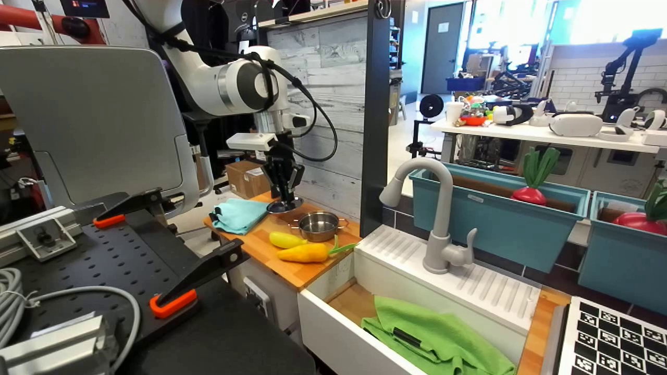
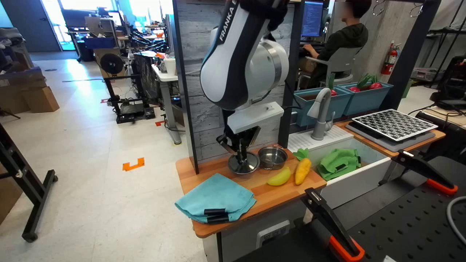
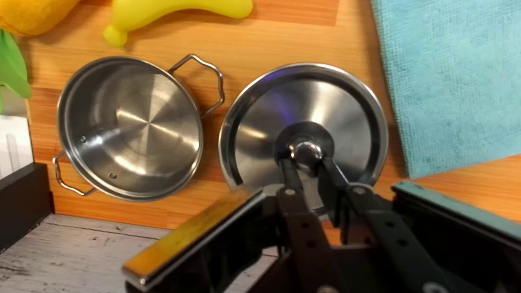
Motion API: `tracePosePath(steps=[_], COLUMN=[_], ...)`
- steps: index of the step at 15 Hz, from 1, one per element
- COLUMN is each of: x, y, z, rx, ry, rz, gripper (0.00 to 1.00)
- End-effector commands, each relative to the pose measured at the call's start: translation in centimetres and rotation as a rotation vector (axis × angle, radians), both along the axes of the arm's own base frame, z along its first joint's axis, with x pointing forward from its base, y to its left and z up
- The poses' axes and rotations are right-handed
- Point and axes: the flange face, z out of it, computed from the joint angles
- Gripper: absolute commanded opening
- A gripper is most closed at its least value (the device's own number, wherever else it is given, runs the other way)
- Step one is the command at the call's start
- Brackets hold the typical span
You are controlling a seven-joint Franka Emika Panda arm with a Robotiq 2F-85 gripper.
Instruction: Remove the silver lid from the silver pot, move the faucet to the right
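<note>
The silver lid (image 1: 275,208) (image 2: 236,166) (image 3: 303,97) is off the pot. My gripper (image 1: 285,197) (image 2: 241,157) (image 3: 306,162) is shut on its knob, a finger on each side. The lid appears held level a little above the wooden counter, beside the pot. The silver pot (image 1: 319,229) (image 2: 272,160) (image 3: 134,126) stands upright, uncovered and empty, with wire handles at both sides. The grey faucet (image 1: 443,213) (image 2: 319,120) stands behind the sink in both exterior views. Its spout points to the left in an exterior view. The faucet is out of the wrist view.
A blue cloth (image 2: 216,198) (image 3: 460,81) lies near the lid on the counter. A yellow banana (image 2: 279,177) (image 3: 179,10) and an orange-yellow vegetable (image 2: 303,171) lie beside the pot. The white sink (image 1: 333,333) holds a green cloth (image 1: 443,333). A wooden wall panel (image 1: 333,104) rises behind.
</note>
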Motion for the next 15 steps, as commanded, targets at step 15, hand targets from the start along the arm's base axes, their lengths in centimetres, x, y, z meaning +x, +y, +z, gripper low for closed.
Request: tracePosePath(steps=[15], x=[1.7], y=[-0.8], z=[-4.2], rx=[0.011], ry=[0.020], rz=[-0.003], gripper=[0.05])
